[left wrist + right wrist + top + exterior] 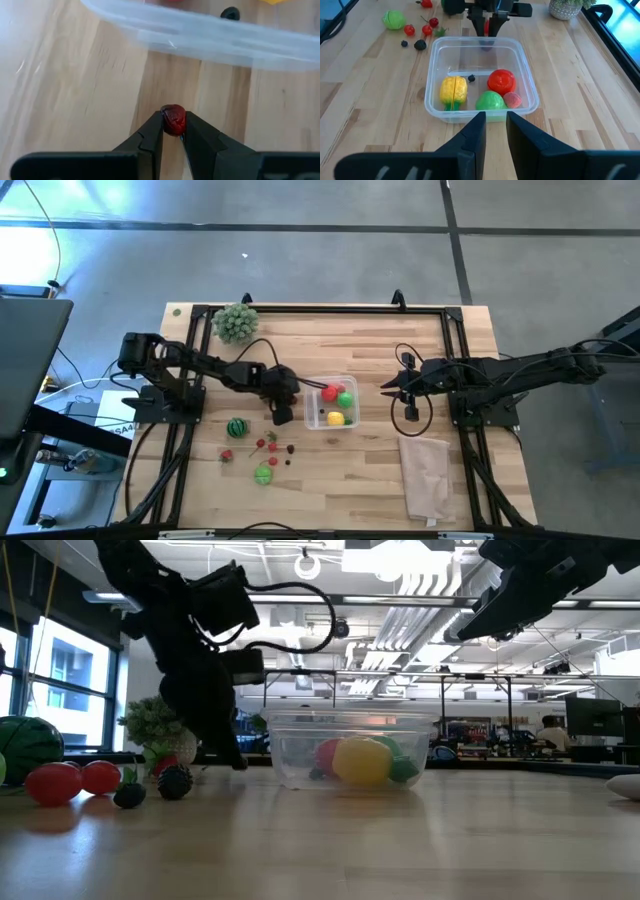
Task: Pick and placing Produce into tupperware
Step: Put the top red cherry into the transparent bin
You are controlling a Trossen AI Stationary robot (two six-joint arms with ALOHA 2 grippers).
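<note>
The clear tupperware sits mid-table and holds a yellow piece, a red one, a green one, a pinkish one and a tiny dark berry. My left gripper is just off its left wall, shut on a dark-red berry. More produce lies on the wood to the left and nearer: the striped green ball, red berries and a green piece. My right gripper hovers mostly shut, right of the tupperware. My left gripper pinches the dark-red berry between its two fingertips, only at their free ends. The fingers slant down toward the tupperware from the table's left. The berry sits just outside the container's left wall.
A bushy pale-green plant stands at the far left of the table. A folded beige cloth lies near the right front. Black frame rails run along the table edges. Bare wood shows between the tupperware and the cloth.
</note>
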